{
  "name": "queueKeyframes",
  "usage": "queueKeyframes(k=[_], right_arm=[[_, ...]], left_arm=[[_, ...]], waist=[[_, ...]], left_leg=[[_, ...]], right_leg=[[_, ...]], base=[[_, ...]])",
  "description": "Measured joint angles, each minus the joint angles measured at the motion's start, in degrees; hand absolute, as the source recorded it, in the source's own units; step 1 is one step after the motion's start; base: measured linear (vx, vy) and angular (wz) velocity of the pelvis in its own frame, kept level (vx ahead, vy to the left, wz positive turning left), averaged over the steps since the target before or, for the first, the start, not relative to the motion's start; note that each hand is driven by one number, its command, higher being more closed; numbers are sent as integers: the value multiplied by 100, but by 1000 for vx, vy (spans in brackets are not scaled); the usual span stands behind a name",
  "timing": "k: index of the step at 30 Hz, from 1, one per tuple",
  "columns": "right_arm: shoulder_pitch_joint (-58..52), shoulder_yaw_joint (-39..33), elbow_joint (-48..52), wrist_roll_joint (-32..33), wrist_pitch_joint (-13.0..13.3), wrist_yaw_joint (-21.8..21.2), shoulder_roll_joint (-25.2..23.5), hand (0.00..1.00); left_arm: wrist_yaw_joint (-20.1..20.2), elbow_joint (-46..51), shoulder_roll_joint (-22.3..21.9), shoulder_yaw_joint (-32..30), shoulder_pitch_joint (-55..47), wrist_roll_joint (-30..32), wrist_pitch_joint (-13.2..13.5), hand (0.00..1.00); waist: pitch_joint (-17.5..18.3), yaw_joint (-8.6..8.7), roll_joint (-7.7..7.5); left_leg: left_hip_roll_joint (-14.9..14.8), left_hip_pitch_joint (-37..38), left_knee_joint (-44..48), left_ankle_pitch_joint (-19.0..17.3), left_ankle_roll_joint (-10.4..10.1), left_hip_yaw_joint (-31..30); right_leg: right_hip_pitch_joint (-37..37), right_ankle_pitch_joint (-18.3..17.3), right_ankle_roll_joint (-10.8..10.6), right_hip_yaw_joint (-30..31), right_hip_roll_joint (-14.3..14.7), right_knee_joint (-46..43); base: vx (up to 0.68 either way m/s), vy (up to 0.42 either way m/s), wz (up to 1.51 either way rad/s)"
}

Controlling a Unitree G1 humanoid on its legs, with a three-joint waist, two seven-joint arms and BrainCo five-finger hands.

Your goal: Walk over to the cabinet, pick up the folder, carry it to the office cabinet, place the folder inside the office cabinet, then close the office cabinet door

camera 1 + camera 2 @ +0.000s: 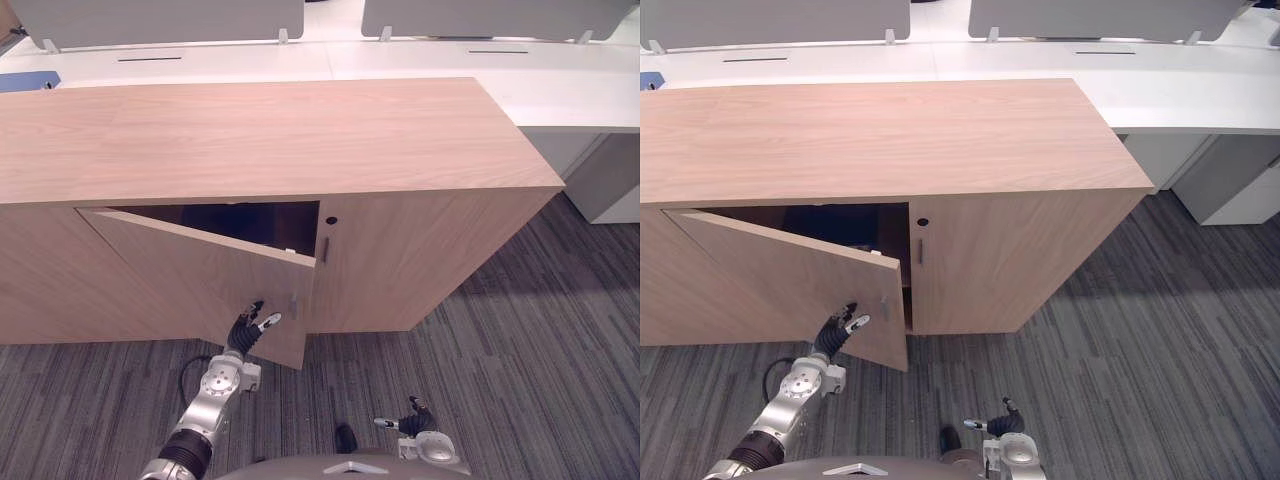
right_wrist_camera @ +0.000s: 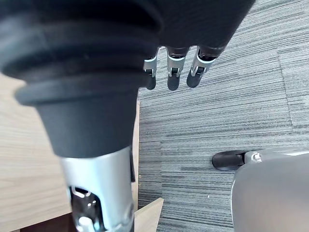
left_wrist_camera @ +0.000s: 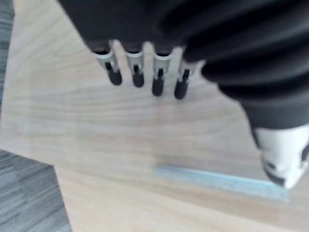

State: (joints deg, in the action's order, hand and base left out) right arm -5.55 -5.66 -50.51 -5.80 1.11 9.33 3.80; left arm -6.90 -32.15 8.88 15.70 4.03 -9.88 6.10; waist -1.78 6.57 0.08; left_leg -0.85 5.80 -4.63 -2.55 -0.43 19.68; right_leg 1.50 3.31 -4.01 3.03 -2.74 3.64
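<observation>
Door (image 1: 210, 275) of the cabinet (image 1: 260, 135) stands half open, its free edge swung toward the robot. Left hand (image 1: 247, 332), fingers straight, is at its outer face just beside the handle (image 1: 294, 303). Right hand (image 1: 412, 424) hangs relaxed over carpet (image 1: 520, 350).

Quick count: one wooden cabinet (image 1: 270, 130) with two doors, the left door (image 1: 200, 280) ajar and the right door (image 1: 400, 260) shut. Two slim handles (image 1: 294, 304) (image 1: 325, 248), one per door, plus one round keyhole (image 1: 331, 220). Two grey screens (image 1: 160, 20) (image 1: 490, 18) on the white desk (image 1: 560, 90) behind. Two robot hands: left hand (image 1: 250, 330), right hand (image 1: 415, 422).
</observation>
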Motion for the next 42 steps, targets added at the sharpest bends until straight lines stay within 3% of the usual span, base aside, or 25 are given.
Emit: queueKeyframes(k=[11, 19, 24, 33, 42], right_arm=[[25, -7, -66, 108, -4, -2, 17, 0], [193, -17, -444, 143, -8, 1, 16, 0], [288, -23, -664, 139, -10, -3, 12, 0], [408, -22, -967, 136, -29, -13, 6, 0], [467, -157, -1124, 96, -39, -48, 5, 0]], left_arm=[[-88, 8, 161, -225, 208, 235, 2, 0], [-9, -62, 166, -268, -276, 457, 2, 0], [166, -778, 162, -490, -616, 672, -35, 0], [205, -2630, 130, -1421, -934, 1321, -211, 0], [185, -2977, -68, -2031, -1172, 1574, -354, 0]], waist=[[67, 53, 31], [122, -28, -44], [122, -126, -58], [75, -289, -197], [74, -375, -231]], left_leg=[[54, -97, -35, 55, 54, -95], [87, -134, -31, 73, 76, -348], [81, -91, -20, 99, 66, -414], [104, -94, -40, 237, 91, -647], [225, -107, -40, 222, 126, -722]], right_leg=[[78, 31, -16, -97, -65, -14], [-71, 25, -25, -371, -108, 91], [-160, 23, -24, -440, -108, 92], [-234, 11, -31, -673, -160, 93], [-285, -23, -106, -697, -298, 93]], base=[[-73, -34, 3], [-15, -35, 18], [-44, -40, 9], [-104, -47, 13], [-29, 1, 5]])
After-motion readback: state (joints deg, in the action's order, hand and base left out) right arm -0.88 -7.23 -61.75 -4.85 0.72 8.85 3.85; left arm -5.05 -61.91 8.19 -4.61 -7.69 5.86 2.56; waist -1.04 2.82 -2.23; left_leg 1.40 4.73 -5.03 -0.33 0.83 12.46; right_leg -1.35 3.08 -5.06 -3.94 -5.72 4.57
